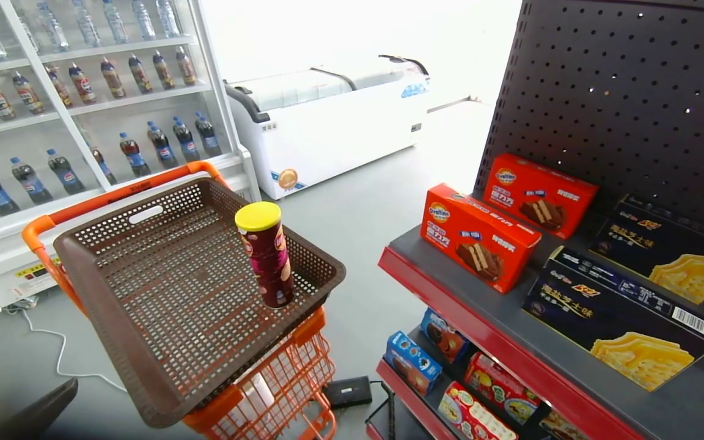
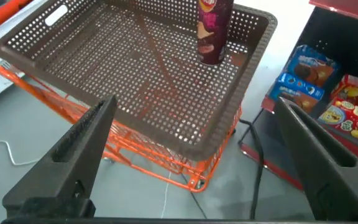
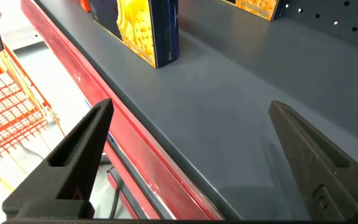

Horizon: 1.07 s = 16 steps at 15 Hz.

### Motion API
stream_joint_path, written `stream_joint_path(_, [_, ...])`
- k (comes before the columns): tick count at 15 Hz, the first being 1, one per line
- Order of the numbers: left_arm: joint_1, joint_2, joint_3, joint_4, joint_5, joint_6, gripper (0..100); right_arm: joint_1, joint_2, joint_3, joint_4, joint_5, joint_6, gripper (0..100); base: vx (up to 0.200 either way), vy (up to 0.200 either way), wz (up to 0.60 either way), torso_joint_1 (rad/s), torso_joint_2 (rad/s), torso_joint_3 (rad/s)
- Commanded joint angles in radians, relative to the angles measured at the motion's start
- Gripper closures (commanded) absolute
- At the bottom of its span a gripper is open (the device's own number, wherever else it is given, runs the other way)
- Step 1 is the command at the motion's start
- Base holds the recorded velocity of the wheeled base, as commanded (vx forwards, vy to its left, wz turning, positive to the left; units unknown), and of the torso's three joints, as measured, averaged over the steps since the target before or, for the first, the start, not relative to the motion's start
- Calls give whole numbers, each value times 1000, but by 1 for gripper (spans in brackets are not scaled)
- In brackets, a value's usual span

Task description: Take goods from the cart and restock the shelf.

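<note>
A dark red chip can (image 1: 266,253) with a yellow lid stands upright in the brown basket (image 1: 144,342) on top of the orange cart (image 1: 278,385), near the basket's shelf-side rim. The can (image 2: 212,31) also appears in the left wrist view, well beyond my left gripper (image 2: 194,162), which hangs open and empty off the basket's (image 2: 73,56) near corner. My right gripper (image 3: 191,168) is open and empty over a bare stretch of the grey shelf top (image 3: 241,112), just past a dark blue cracker box (image 3: 143,28). The shelf (image 1: 450,269) holds red and dark blue boxes.
Two red wafer boxes (image 1: 480,235) and dark cracker boxes (image 1: 621,318) lie on the top shelf against a pegboard back. Snack packs (image 1: 474,379) fill the lower shelf. A drinks fridge (image 1: 83,91) and chest freezer (image 1: 327,122) stand behind. A black adapter and cables (image 1: 347,391) lie on the floor.
</note>
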Motion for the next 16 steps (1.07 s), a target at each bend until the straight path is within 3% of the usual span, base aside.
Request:
stream_joint_path(1, [-102,291,-3,-157,74,-51,0,0,0,0,0,0,0,0,0,0,0,0,0,0])
stream_joint_path(2, [-98,352,-14,-201,18,-68,0,0,0,0,0,0,-1,0,0,0,0,0,0,0])
stream_joint_path(4, [-40,463,-34,-273,-53,-66,0,0,0,0,0,0,-1,0,0,0,0,0,0,0])
stream_joint_path(8, [-38,633,-75,-381,-57,-63,0,0,0,0,0,0,0,0,0,0,0,0,0,0])
stream_joint_path(11, [-29,819,-83,-617,-57,-62,0,0,0,0,0,0,-1,0,0,0,0,0,0,0])
stream_joint_path(12, [-30,857,-82,-668,-57,-54,0,0,0,0,0,0,0,0,0,0,0,0,0,0])
stream_joint_path(14, [-30,966,-85,-796,-57,3,0,0,0,0,0,0,0,0,0,0,0,0,0,0])
stream_joint_path(16, [-32,1039,-105,-859,-56,49,0,0,0,0,0,0,0,0,0,0,0,0,0,0])
